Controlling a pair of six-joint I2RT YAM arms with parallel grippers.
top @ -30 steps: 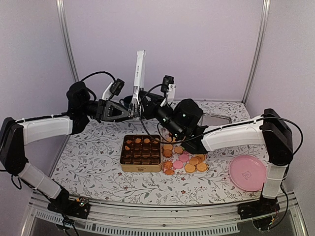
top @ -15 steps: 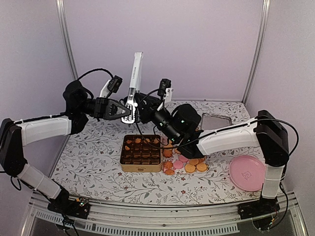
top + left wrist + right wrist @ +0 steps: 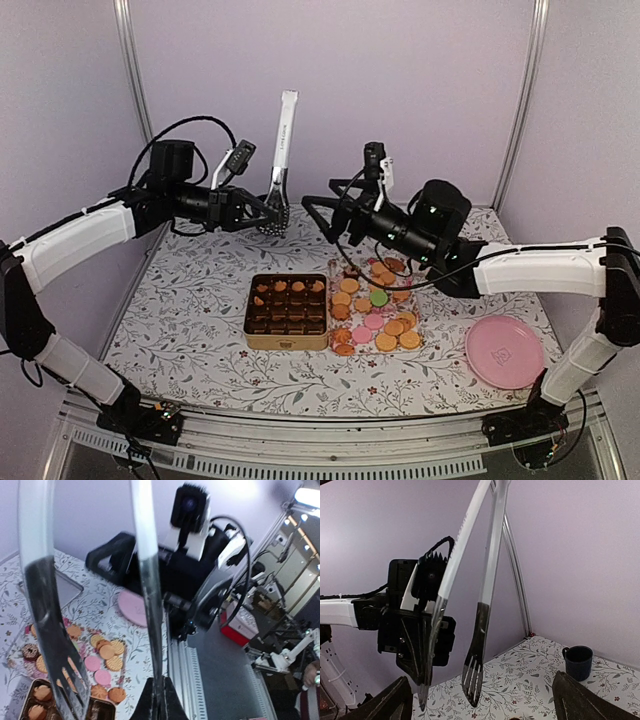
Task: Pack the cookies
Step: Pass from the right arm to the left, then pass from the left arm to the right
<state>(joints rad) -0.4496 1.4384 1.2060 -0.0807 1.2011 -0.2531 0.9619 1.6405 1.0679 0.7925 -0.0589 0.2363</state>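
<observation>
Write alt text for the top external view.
Left fingers grip white tongs upright above a floral table, right fingers open beside them. A gold tin partly filled with cookies sits next to loose orange, pink and green cookies; a pink plate at right.

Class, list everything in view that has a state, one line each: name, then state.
tongs: held upright off the table, arms apart
left gripper: shut on the tongs
right gripper: open, empty
tin: open, cookies mostly along its far row
loose cookies: lying beside the tin, unpacked
pink plate: empty
mug: upright
</observation>
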